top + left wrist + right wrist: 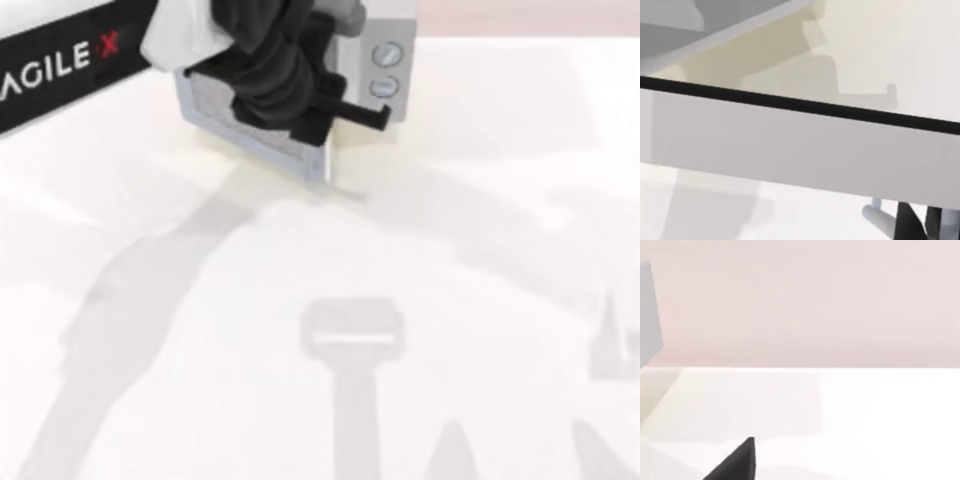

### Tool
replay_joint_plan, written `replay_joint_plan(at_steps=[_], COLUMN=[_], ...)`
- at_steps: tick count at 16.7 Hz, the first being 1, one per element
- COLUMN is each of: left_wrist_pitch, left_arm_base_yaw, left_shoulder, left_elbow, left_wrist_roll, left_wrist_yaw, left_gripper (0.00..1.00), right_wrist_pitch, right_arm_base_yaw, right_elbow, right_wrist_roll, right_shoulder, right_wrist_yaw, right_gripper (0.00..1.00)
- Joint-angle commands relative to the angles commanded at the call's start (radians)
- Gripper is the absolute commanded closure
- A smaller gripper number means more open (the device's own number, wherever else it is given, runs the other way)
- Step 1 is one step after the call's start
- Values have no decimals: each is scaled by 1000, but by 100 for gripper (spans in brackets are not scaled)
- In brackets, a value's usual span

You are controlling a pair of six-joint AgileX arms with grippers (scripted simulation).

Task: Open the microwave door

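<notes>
The microwave (398, 28) stands at the table's far edge, partly hidden under my left arm. Its two round knobs (386, 70) show on the narrow panel. The microwave door (262, 142) is swung partway out toward the front left, away from the knob panel. My left gripper (335, 115) sits over the door's free edge. In the left wrist view the door (800, 145) fills the middle as a grey band, and my left gripper (921, 222) has its dark fingers (905, 225) shut on the pale bar handle (880, 219). One dark fingertip (742, 460) of my right gripper shows above the table.
The white table (450, 260) carries only arm shadows in front of the microwave. A grey corner of the microwave (647, 315) shows at the edge of the right wrist view, before a pale pink wall. My right arm itself is outside the top view.
</notes>
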Motion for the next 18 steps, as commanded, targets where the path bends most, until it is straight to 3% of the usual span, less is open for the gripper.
replay_joint_plan(at_steps=[4,18], left_wrist_pitch=[21,22], left_arm_base_yaw=[23,23], left_shoulder=[-47,-48], left_elbow=[-66,-68], left_wrist_roll=[73,75], left_wrist_yaw=[37,38], left_gripper=[100,100], right_wrist_pitch=[0,0], right_arm_base_yaw=[0,0], right_elbow=[0,0], right_wrist_roll=[0,0], right_shoulder=[0,0], right_wrist_yaw=[0,0], right_gripper=[0,0])
